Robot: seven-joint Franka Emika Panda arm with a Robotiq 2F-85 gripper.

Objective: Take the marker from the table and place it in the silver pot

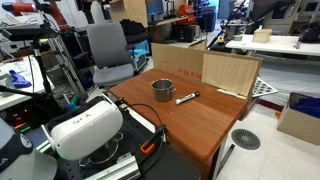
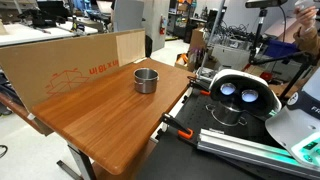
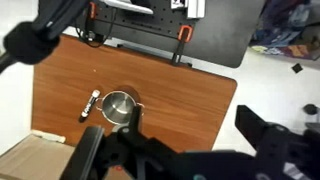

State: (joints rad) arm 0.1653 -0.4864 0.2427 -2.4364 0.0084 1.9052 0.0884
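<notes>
The black marker pen (image 1: 187, 98) lies untouched on the brown wooden worktop (image 1: 190, 125) just beside the silver metal pot (image 1: 163, 90), since the hand (image 3: 185, 145), blurred but seemingly open and empty, hovers high above.

Seen on a wooden table (image 1: 190, 125) — silver pot (image 1: 162, 90) upright near the middle, marker (image 1: 187, 98) flat just beside it, not touching — cardboard panels (image 1: 175, 60) along one edge.
</notes>
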